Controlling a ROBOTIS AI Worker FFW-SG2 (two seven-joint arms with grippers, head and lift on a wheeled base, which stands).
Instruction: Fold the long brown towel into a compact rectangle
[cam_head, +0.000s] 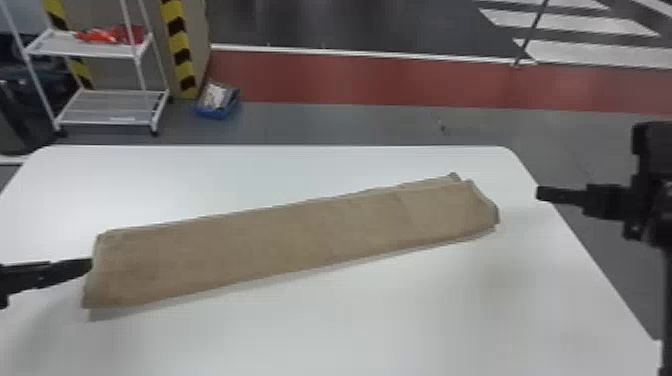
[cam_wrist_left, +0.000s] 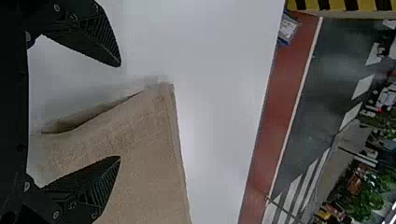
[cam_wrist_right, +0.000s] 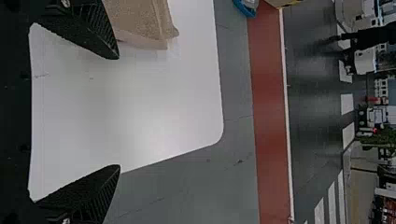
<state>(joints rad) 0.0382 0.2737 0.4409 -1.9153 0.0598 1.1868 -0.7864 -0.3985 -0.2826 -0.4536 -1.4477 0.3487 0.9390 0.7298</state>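
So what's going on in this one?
A two-armed robot is partway to folding a brown towel, which lies as a long strip aslant on a white table, not yet a compact rectangle. The left claw is open at the towel's left end; the right claw is open, off its right end.

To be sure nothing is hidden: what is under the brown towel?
The brown towel lies on the white table, visible around it. The surface beneath is covered, so what lies there cannot be seen.
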